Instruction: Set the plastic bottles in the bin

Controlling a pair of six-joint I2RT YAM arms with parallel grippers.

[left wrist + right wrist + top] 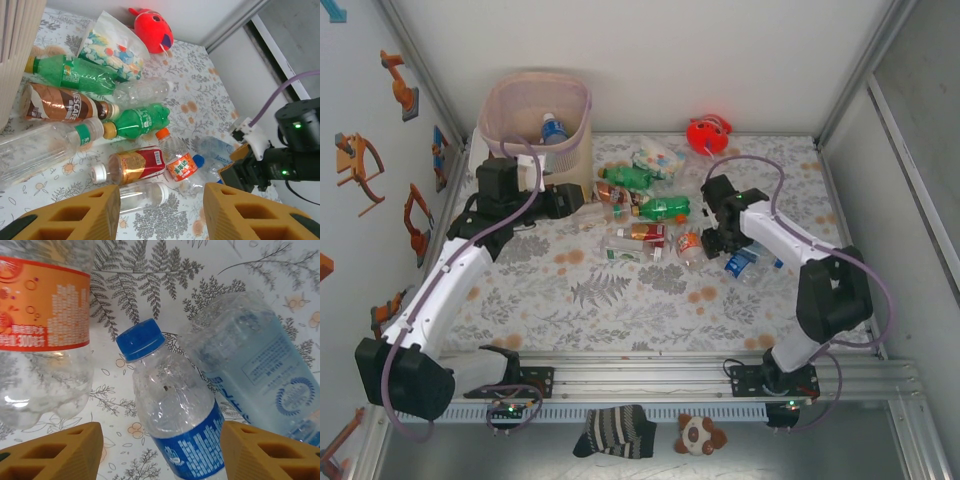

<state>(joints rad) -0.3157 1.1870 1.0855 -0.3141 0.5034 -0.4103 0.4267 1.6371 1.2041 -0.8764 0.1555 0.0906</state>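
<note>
So far the job is barely begun. At far left the bin [575, 150] stands at the back of the table. One bottle [552, 130] with a blue label shows inside it, and whether more lie beneath is hidden.

Just right of the bin's base hangs the left gripper [161, 212], its jaws apart with nothing between them. A clear white-capped bottle [142, 192] lies on the cloth just beyond its fingertips, with a red-labelled bottle [135, 166] next past that.

Across the middle of the table the heap is not yet cleared: green bottles [665, 209], a brown coffee bottle [65, 105] and several clear ones, ten or more by my count.

At right, the right gripper [162, 440] sits low over the cloth, jaws apart and straddling a small blue-capped bottle [170, 405] that lies on its side, cap pointing away from the wrist. One finger looks to be against the label while a gap shows at the other, so I judge it not yet clamped. An orange-labelled bottle [45, 315] and a pale-labelled clear bottle [255, 365] lie close on either side.
</note>
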